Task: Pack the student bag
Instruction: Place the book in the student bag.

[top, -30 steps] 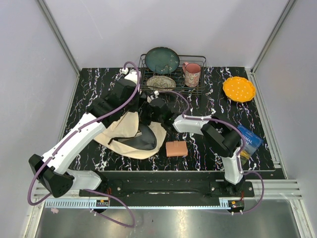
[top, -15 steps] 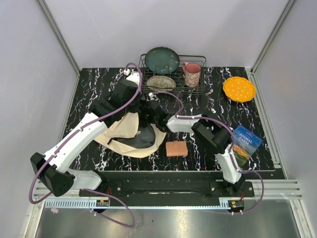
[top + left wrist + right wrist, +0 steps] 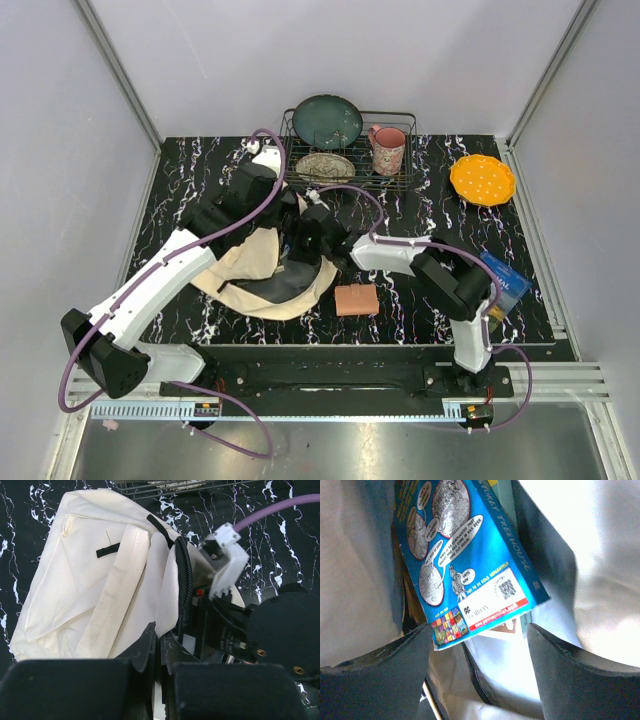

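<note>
Canvas student bag (image 3: 75, 580) nipped in closed left pincer (image 3: 159, 652).

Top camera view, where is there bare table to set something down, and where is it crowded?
Bare table shows between the dish rack and the orange plate, in the back left corner beside the rack, and from the orange plate forward to the book. The centre is crowded around the student bag and the brown block beside it.

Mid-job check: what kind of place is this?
Probably a lab robot cell, not a home: blank white walls in aluminium framing, a black marbled table, unrelated props like the dish rack.
</note>
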Tool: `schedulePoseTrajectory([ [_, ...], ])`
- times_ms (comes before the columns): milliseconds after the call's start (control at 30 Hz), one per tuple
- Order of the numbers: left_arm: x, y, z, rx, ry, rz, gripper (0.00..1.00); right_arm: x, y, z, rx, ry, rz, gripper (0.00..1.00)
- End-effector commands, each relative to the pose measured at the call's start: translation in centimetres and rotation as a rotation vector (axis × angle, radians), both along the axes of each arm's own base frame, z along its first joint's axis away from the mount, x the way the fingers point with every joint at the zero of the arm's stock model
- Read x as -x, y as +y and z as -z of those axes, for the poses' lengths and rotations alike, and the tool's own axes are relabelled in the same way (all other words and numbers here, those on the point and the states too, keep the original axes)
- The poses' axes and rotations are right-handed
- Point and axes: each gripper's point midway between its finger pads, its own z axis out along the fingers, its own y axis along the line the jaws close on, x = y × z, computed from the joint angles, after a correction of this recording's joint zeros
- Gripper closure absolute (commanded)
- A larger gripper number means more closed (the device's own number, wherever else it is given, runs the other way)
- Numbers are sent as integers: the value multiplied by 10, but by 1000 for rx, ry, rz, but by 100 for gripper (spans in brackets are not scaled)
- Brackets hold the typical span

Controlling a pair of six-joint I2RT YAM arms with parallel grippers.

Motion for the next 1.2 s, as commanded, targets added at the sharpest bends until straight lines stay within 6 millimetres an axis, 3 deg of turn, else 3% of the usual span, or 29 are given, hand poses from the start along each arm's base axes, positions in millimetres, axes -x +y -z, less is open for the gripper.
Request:
schedulePoseTrajectory([
  [0,-11,6,-34,55,-128,-43,100,3,-23,-30,43,-77,32,18],
  [33,-11,7,-32,48,-125,-48,100,5,-29,-40,44,-95,35,17],
  [100,-12,10,-30,42,-125,-56,100,10,-42,-42,74,-126,35,17],
  [133,-12,10,-28,38,-121,-56,100,14,-48,-60,52,-152,34,17],
  [200,-12,12,-25,30,-116,-60,100,22,-64,-63,69,-184,38,16],
  [233,-12,11,-23,28,-111,-57,100,27,-71,-88,30,-225,41,16],
  [267,-12,11,-22,26,-108,-55,97,32,-84,-82,61,-231,55,15],
  [300,-11,11,-20,25,-103,-52,89,35,-94,-86,69,-244,72,15],
  [333,-11,8,-20,34,-99,-39,73,42,-109,-101,66,-263,100,14],
  [400,-10,5,-18,46,-93,-26,50,42,-147,-87,156,-262,213,11],
  [433,-9,-1,-22,76,-100,1,34,46,-173,-92,194,-260,268,9],
  [467,-8,-6,-23,89,-100,13,29,42,-199,-84,257,-267,352,6],
  [500,-9,-12,-36,122,-119,26,24,39,-219,-81,290,-259,408,1],
  [533,-9,-24,-40,148,-111,56,19,31,-259,-83,324,-234,511,0],
  [633,-9,-68,-68,227,-168,167,9,26,-323,-67,335,-136,638,0],
  [667,-4,-87,-75,249,-178,220,6,20,-359,-58,330,-77,726,0],
  [733,4,-122,-70,280,-144,327,5,27,-391,-54,354,-26,794,0],
  [767,7,-133,-71,294,-138,356,5,28,-417,-54,386,-4,869,0],
  [867,16,-181,-61,373,-97,516,2,52,-459,-43,461,102,991,0],
  [900,18,-191,-57,389,-77,549,1,58,-481,-40,456,139,1080,0],
  [1000,19,-232,-23,432,14,667,1,78,-502,-29,437,225,1193,0],
  [1167,30,-263,-9,460,82,799,1,109,-547,-33,605,268,1382,0],
])
